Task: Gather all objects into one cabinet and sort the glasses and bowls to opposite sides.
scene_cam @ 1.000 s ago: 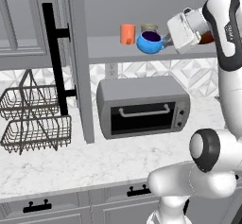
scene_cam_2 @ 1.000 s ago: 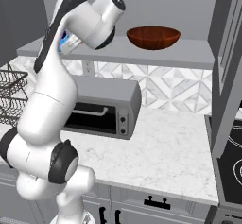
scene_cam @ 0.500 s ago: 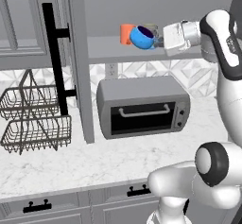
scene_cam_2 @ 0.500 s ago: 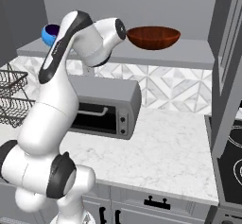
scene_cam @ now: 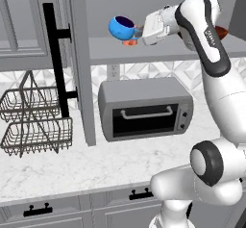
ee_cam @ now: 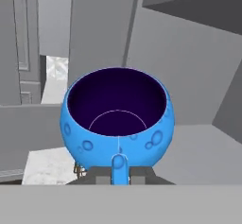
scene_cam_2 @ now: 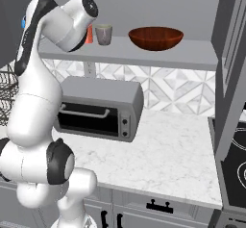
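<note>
The small blue mug hangs in the air above the left part of the cabinet shelf, tipped so its dark inside faces up and left, and the gripper is clamped shut on its handle; in the hand view a blue nub of the mug sits squeezed between the two dark fingertips. A second ago the mug was low over the shelf, just right of the orange cup; since then the arm has lifted it and swung it leftward, so it is now left of the cup and nearer the open cabinet door with its long black handle. The orange cup and the grey mug stand close together on the shelf, left of its middle, and the wide red-brown bowl rests well to their right. That seems a sensible heading: with the big bowl on the right of the shelf, the blue mug probably belongs with the glasses on the left, so carrying it left past the glasses likely means the final placement rather than a reposition.
</note>
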You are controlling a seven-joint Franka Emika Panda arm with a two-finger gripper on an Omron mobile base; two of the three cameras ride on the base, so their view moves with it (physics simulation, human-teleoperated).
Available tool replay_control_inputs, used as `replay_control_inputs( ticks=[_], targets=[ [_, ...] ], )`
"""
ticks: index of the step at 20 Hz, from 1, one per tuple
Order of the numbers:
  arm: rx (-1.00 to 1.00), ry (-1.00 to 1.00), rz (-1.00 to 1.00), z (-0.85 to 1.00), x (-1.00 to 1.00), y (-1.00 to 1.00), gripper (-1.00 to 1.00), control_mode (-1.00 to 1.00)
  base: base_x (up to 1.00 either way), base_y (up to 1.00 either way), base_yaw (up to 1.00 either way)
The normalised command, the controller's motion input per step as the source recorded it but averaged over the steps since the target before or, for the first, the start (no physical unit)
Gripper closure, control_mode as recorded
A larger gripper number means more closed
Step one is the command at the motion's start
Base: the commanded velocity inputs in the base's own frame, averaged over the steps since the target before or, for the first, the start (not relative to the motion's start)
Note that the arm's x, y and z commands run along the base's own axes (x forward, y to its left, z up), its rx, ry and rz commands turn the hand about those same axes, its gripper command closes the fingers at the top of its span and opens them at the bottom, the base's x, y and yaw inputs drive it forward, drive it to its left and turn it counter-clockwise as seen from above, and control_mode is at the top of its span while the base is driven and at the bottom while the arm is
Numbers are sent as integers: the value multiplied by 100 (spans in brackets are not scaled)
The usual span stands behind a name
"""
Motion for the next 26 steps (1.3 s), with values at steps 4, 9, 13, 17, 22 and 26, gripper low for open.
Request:
replay_control_inputs(
  ticks=[4, 9, 13, 17, 22, 26],
  targets=[
    [-27, 0, -7, -8, 33, 13, 100, -100, 0, 0, 0],
    [-33, 0, -10, -56, 26, 12, 100, -100, 0, 0, 0],
    [-26, 0, -11, -18, 43, 8, 100, -100, 0, 0, 0],
    [-21, 2, -16, 5, 81, 0, 100, -100, 0, 0, 0],
    [-14, 2, -12, 0, 58, 0, 100, -100, 0, 0, 0],
    [0, 5, -8, -6, 50, 0, 100, -100, 0, 0, 0]
  ],
)
